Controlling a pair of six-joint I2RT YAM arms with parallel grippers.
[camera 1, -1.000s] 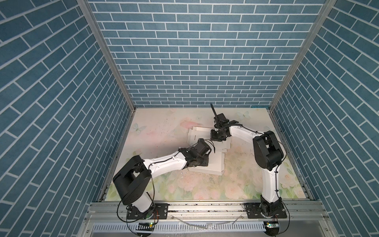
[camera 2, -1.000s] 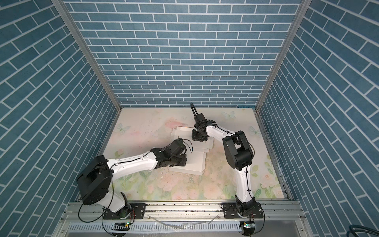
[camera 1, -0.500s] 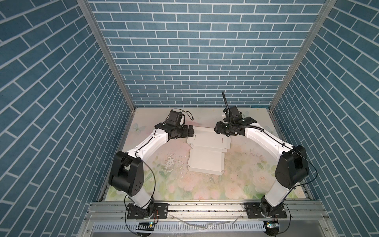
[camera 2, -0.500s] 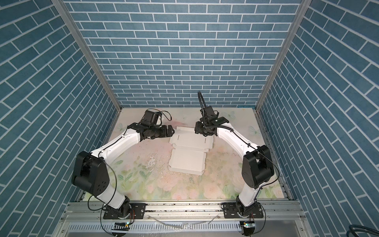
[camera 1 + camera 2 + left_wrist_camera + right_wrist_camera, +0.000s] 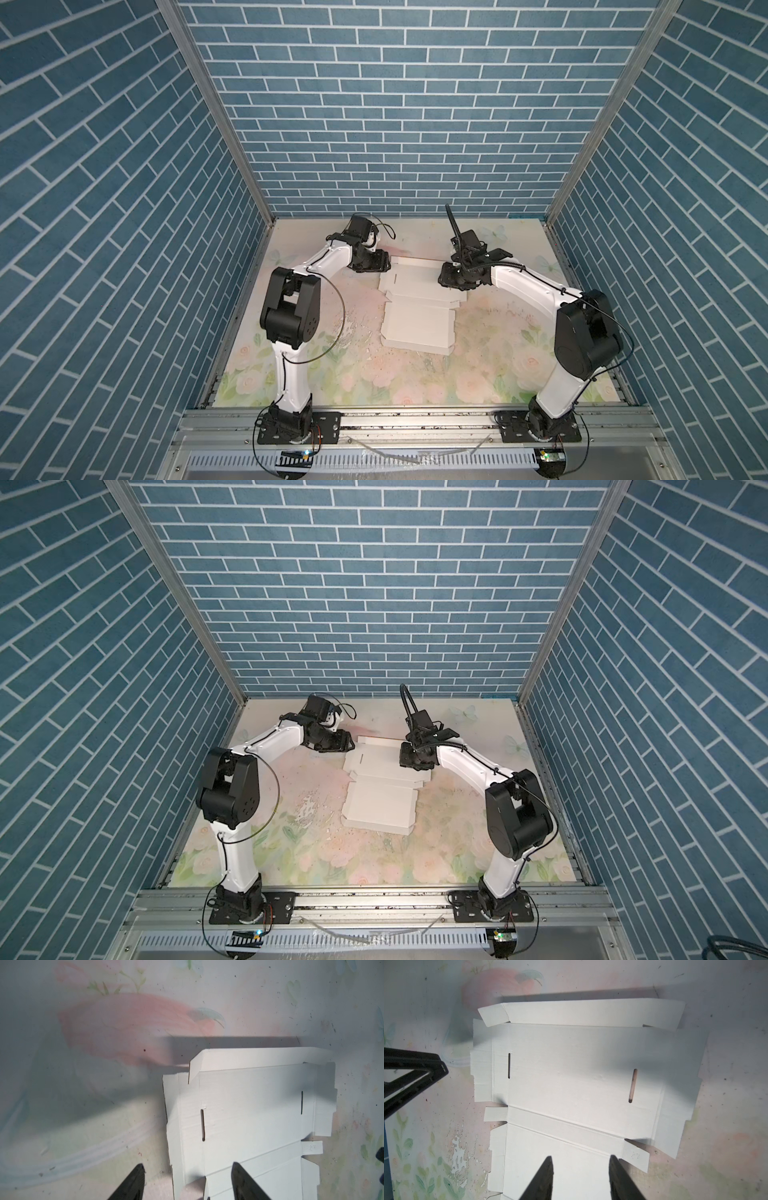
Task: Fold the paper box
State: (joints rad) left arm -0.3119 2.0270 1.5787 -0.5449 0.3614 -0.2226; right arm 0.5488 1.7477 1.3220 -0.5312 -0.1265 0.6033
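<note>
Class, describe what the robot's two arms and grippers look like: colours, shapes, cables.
Both the left arm and right arm have white tubular links, bulky black joint housings and black base plates. Thin black cables loop alongside them. The left gripper and right gripper have black, tapering fingers.

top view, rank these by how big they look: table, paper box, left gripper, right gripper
1. table
2. paper box
3. left gripper and right gripper: they look about alike, both small dark shapes at the box's far end, so I would not rank one over the other.
</note>
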